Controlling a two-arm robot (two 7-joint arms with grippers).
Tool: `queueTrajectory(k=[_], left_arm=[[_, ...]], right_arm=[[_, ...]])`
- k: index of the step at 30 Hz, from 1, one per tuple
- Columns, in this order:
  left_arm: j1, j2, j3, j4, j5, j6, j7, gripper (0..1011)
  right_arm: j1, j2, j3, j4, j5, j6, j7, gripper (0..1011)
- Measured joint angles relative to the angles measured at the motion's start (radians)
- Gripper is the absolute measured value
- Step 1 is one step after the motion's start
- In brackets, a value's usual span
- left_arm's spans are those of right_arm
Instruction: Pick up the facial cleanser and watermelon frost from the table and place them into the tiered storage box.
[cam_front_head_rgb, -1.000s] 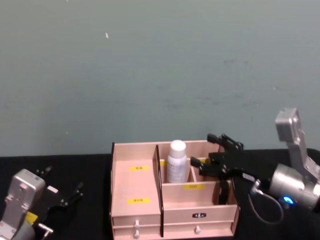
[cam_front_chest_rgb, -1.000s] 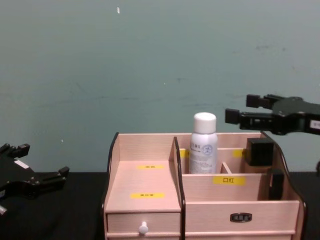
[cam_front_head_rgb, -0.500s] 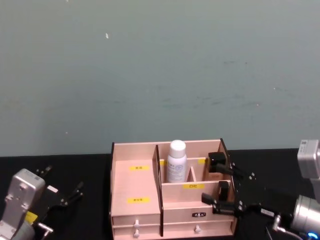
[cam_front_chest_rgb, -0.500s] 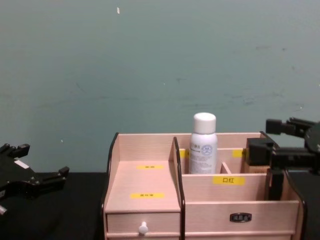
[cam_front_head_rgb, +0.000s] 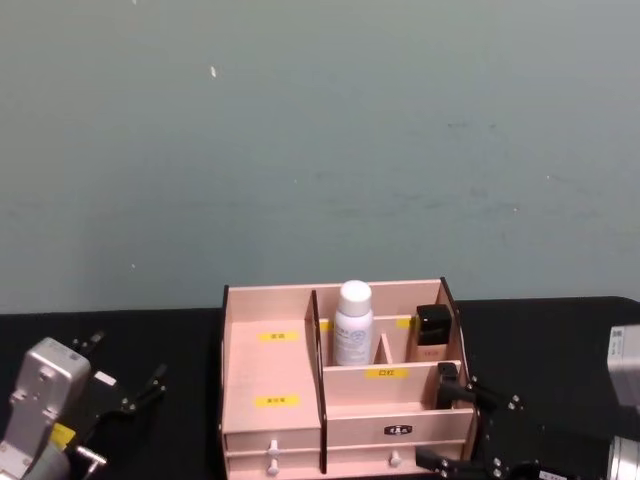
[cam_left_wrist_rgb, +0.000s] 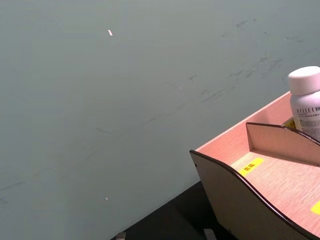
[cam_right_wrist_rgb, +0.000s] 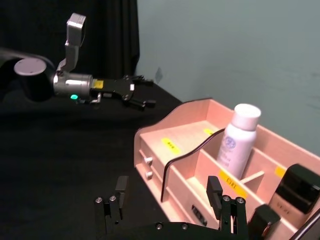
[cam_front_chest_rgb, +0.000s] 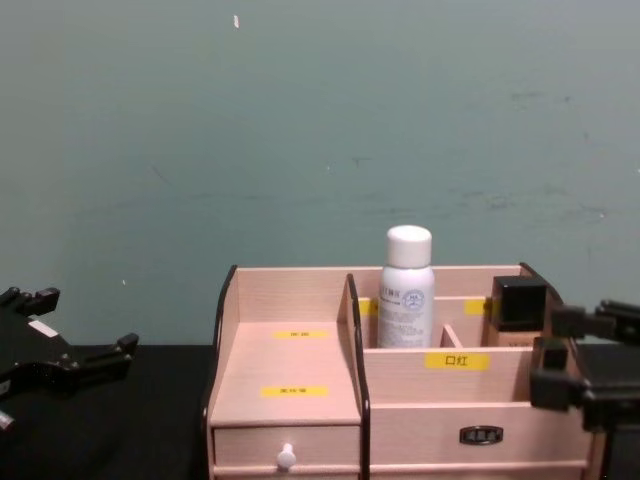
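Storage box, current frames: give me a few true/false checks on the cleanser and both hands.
The facial cleanser stands upright in the tiered storage box. True.
The right hand is shut on the cleanser. False: it is open and empty, by the box's right front corner.
The left hand is open, left of the box. True.
The cleanser lies on the left stepped shelf. False: it stands in a rear compartment, right of the black divider.
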Motion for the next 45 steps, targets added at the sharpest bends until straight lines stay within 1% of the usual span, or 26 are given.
queueTrajectory(k=[6,15,23,32,45], left_arm=[[0.0,0.0,0.0,0.0,0.0,0.0,0.0,1001],[0.0,0.0,0.0,0.0,0.0,0.0,0.0,1001],[0.0,0.0,0.0,0.0,0.0,0.0,0.0,1001],[0.0,0.0,0.0,0.0,0.0,0.0,0.0,1001],[0.0,0.0,0.0,0.0,0.0,0.0,0.0,1001]], right_arm=[[0.002,0.013,-0.018,0.017,-0.008,-0.003,0.028,1002],[0.02,0.014,-0.042,0.04,-0.022,-0.004,0.047,1002],[0.032,0.003,-0.063,0.053,-0.036,0.002,0.047,1002],[0.036,-0.013,-0.087,0.066,-0.043,0.024,0.036,1000],[0.023,-0.021,-0.104,0.059,-0.042,0.05,0.019,1000]])
